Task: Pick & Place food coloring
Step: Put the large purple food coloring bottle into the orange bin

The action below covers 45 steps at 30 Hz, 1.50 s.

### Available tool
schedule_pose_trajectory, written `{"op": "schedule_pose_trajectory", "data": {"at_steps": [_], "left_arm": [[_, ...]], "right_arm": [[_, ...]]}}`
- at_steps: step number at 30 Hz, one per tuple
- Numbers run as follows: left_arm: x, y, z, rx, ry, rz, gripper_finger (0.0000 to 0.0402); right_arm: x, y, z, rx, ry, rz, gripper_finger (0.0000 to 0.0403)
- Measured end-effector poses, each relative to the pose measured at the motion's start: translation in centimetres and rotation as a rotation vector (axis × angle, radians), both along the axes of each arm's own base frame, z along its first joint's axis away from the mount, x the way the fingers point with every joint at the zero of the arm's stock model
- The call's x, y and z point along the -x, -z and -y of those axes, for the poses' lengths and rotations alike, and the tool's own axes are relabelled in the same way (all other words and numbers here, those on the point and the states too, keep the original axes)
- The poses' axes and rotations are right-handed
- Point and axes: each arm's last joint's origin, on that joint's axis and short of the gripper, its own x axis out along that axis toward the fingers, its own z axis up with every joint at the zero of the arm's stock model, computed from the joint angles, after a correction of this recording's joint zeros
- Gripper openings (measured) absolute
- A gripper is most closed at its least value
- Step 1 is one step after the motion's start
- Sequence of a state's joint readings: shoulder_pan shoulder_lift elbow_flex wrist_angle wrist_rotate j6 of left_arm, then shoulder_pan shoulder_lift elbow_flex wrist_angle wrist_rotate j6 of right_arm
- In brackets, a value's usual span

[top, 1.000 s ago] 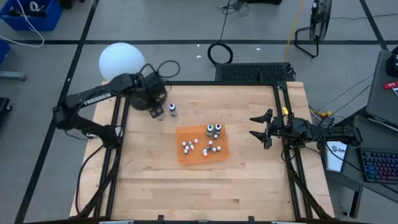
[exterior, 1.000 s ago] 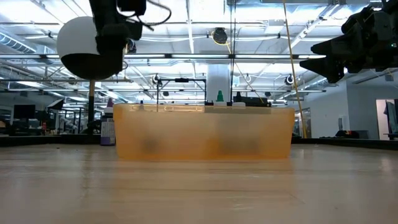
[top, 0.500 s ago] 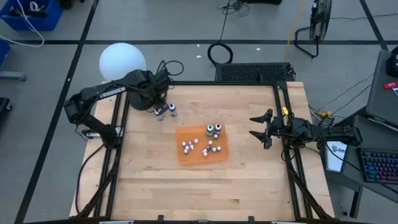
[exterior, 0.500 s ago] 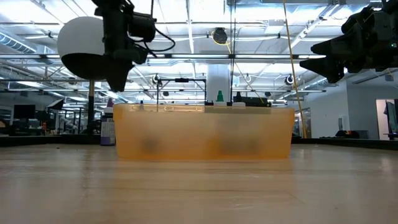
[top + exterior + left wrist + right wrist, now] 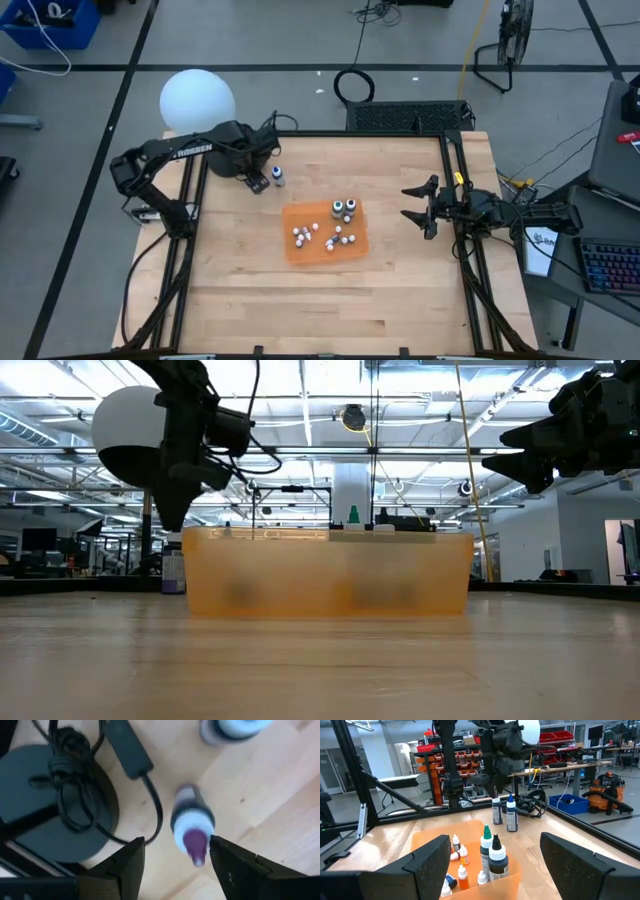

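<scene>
Two food coloring bottles stand upright on the table's far left: a purple-tipped one [image 5: 192, 827] and a blue-tipped one [image 5: 278, 177]. My left gripper [image 5: 176, 840] points down over the purple one [image 5: 496, 811], open, one finger on each side of its cap and clear of it. In the low view this gripper [image 5: 170, 525] hangs just above that bottle [image 5: 173, 568]. An orange tray [image 5: 300, 215] at the table's middle holds two taller bottles [image 5: 343, 208] and several tiny ones [image 5: 315, 236]. My right gripper [image 5: 415, 203] waits open to the right of the tray.
A big white globe [image 5: 197, 98] stands beyond the table's far left corner, on a black round base with a bundled cable [image 5: 60, 805] close behind the bottles. Bare wood lies on the near half of the table [image 5: 320, 310]. Black frame rails run along both sides.
My left gripper has come down from well above the table toward the purple-tipped bottle, its fingers now just above the cap. The arm's forward part has come lower. The bottles and the tray have kept their places.
</scene>
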<state>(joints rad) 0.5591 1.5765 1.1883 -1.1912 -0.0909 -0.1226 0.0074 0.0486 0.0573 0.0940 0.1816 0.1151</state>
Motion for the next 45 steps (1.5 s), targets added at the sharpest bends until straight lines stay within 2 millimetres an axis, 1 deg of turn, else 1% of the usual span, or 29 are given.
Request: {"op": "schedule_pose_trajectory", "data": {"at_steps": [1,4,7,10,13,16,20,45], "left_arm": [[0.3,0.2,0.2,0.004,0.0,-0.004,0.0225],[0.5,1.7,0.4,0.038,0.016,-0.018,0.0225],[0.3,2.2,0.5,0.034,0.035,0.033,0.0225],[0.6,3.3,0.7,0.05,0.044,0.015,0.0225],[0.6,3.8,0.7,0.037,0.056,0.029,0.0225],[1.1,4.4,0.9,0.052,0.06,0.001,0.0225],[1.1,4.8,0.9,0.052,0.06,0.007,0.0225],[0.5,4.8,0.6,0.035,0.094,0.079,0.0225]], "right_arm": [[0.0,0.0,0.0,0.0,0.0,0.0,0.0293],[0.0,0.0,0.0,0.0,0.0,0.0,0.0293],[0.0,0.0,0.0,0.0,0.0,0.0,0.0293],[0.0,0.0,0.0,0.0,0.0,0.0,0.0293],[0.0,0.0,0.0,0.0,0.0,0.0,0.0293],[0.0,0.0,0.0,0.0,0.0,0.0,0.0293],[0.0,0.0,0.0,0.0,0.0,0.0,0.0293],[0.0,0.0,0.0,0.0,0.0,0.0,0.0293]]}}
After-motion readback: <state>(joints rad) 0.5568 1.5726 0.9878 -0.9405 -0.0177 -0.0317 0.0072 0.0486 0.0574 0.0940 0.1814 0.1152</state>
